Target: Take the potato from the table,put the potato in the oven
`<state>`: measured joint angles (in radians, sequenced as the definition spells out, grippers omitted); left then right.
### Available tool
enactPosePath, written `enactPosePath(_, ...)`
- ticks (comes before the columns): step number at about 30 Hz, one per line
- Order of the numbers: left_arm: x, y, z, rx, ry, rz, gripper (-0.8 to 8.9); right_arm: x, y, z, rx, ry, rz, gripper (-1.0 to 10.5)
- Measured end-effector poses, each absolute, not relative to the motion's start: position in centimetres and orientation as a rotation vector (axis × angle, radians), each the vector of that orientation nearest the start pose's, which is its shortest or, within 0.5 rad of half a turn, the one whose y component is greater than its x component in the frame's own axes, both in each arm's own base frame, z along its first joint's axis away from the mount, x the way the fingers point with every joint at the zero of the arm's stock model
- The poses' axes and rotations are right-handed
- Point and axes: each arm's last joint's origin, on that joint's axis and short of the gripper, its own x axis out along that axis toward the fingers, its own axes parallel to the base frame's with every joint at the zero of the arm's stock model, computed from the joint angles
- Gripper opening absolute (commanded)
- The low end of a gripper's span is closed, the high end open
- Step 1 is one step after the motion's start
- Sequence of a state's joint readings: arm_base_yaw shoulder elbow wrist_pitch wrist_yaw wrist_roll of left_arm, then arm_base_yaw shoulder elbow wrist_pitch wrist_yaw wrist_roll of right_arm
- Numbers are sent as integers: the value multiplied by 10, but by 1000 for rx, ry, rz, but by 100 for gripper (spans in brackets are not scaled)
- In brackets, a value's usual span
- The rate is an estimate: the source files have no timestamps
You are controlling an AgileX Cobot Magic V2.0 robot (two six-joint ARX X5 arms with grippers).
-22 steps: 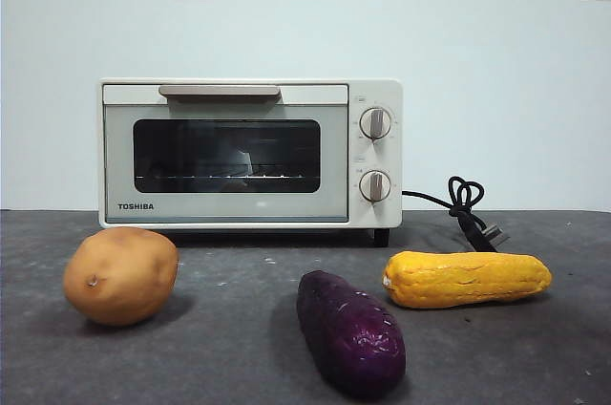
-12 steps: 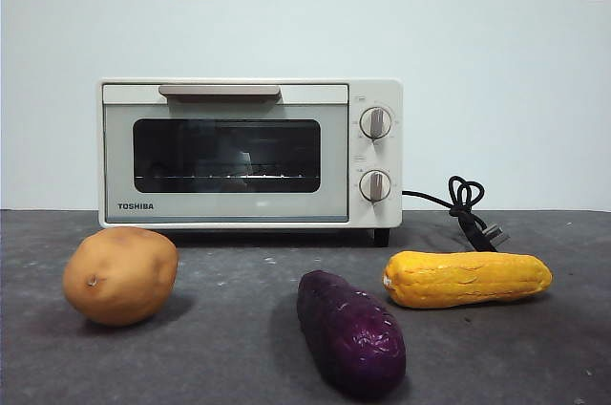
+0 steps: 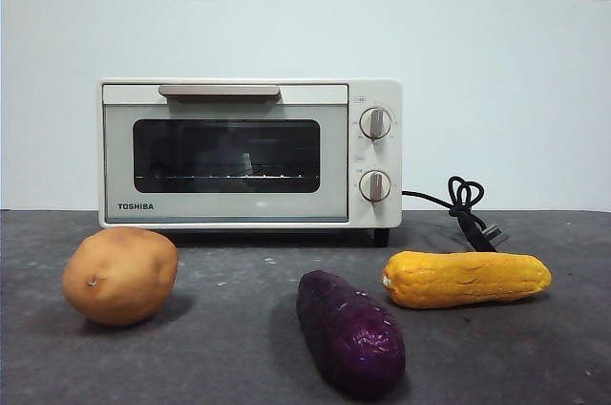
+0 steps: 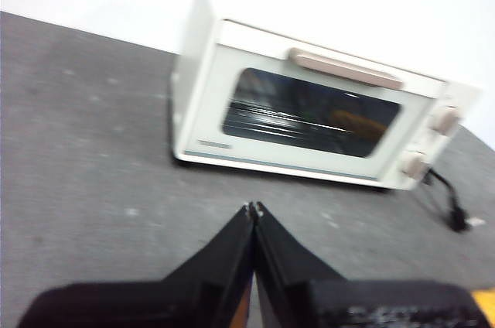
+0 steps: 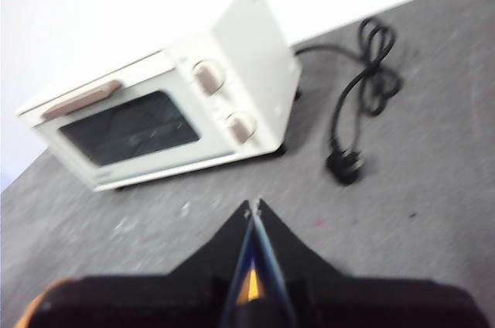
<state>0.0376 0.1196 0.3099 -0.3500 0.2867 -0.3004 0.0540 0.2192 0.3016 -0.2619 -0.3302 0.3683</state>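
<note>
On the table (image 3: 229, 329), potato (image 3: 120, 275) before closed oven (image 3: 250, 153) lettered TOSHIBA, left tool (image 4: 253, 209) and right tool (image 5: 254, 206) both closed, empty

- Oven (image 3: 250, 154): cream-white body, dark glass window, beige bar handle (image 3: 220, 91), black lettering.
- Potato (image 3: 120, 275), left front of the oven: tan-orange with one dark eye mark.
- Sweet potato (image 3: 349, 331): deep purple.
- Bumpy vegetable (image 3: 466, 279): yellow-orange.
- Cord (image 3: 462, 207), right of the oven: black.
- Table (image 3: 229, 348): dark grey, pale specks.
</note>
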Motion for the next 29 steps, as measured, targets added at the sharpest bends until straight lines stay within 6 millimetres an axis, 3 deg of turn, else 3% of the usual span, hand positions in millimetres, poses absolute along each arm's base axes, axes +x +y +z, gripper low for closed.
enactPosePath(12, 88, -13, 306, -271, 387, -510, -8, 110, 23, 322, 235, 612, 588, -12)
enactPosePath(18, 82, -15, 333, -205, 441, -596, -8, 110, 30, 352, 149, 741, 750, -12)
enactPosePath(22, 77, -15, 341, -161, 434, -612, -8, 108, 35, 357, 97, 754, 808, 18)
enactPosePath(23, 76, -16, 343, -151, 428, -617, -8, 108, 36, 357, 89, 755, 819, 70)
enactPosePath(27, 75, -16, 343, -141, 427, -623, -8, 108, 37, 356, 83, 759, 834, 513)
enactPosePath(29, 75, -16, 343, -140, 429, -623, -8, 108, 37, 356, 94, 765, 829, 667)
